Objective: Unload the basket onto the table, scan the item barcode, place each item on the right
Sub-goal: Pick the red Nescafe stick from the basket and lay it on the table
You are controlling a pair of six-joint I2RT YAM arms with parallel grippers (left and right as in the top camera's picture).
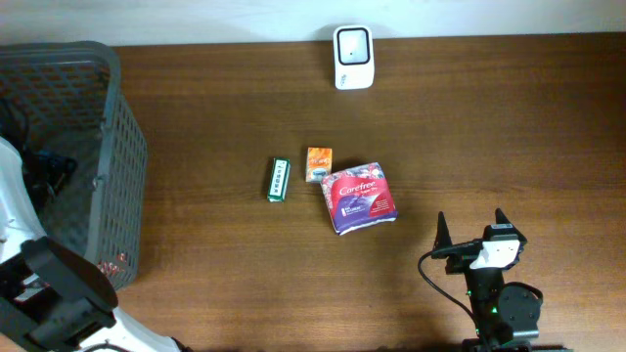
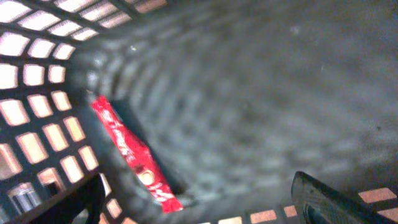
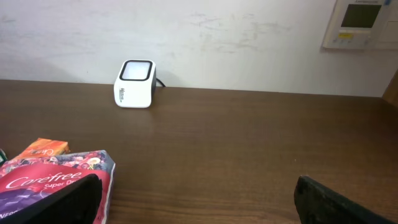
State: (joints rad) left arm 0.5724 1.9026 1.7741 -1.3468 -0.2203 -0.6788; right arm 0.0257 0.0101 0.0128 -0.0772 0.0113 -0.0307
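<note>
While left jaws stand apart inside the basket (image 1: 122, 166), red packet (image 2: 127, 149) just beyond them, right jaws apart.

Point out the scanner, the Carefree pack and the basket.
scanner (image 1: 352, 57), overhead view, its white top face.
Carefree pack (image 1: 360, 198), overhead view, middle of the purple front.
basket (image 1: 127, 176), overhead view, its right wall.

The left wrist view is blurred, leaving the print on the red packet (image 2: 134, 155) in the basket (image 1: 127, 166) unreadable, and the right wrist view's bottom edge cuts off the purple Carefree pack (image 3: 37, 180).
</note>
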